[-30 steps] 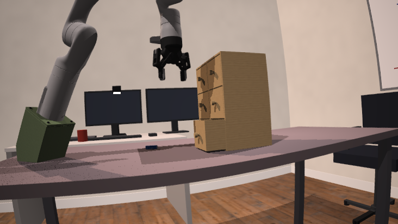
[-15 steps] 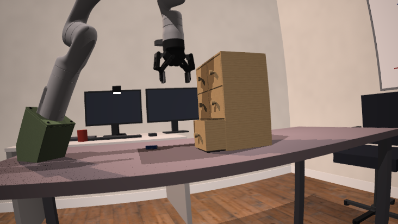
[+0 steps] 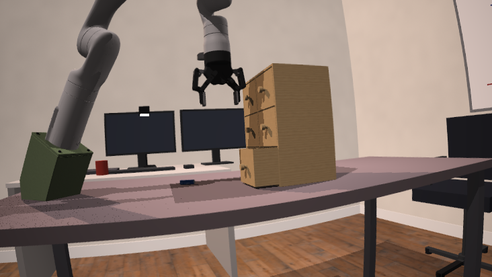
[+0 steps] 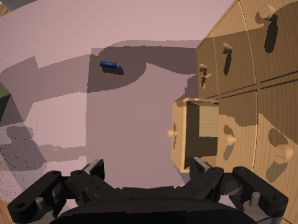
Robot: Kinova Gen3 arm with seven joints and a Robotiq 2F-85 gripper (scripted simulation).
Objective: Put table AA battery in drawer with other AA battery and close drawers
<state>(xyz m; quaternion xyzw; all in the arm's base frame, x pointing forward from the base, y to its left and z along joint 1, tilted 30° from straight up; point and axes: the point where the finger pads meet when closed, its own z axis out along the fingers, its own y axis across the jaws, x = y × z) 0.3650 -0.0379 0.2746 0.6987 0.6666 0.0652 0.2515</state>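
The small wooden chest (image 3: 287, 125) stands on the table, its drawer fronts facing left. Its near bottom drawer (image 3: 258, 167) sticks out a long way from the front; in the wrist view this drawer (image 4: 200, 137) shows an open strip at its top. The upper drawers are pushed in. The AA battery (image 3: 187, 182), small and dark blue, lies on the table left of the chest; it also shows in the wrist view (image 4: 111, 66). My gripper (image 3: 219, 97) is open and empty, high in the air just left of the chest's top drawers, fingers pointing down.
The arm's green base (image 3: 53, 168) stands at the table's left end. Behind the table a second desk carries two monitors (image 3: 175, 132), a keyboard and a red cup (image 3: 101, 167). A dark office chair (image 3: 464, 192) is at the right.
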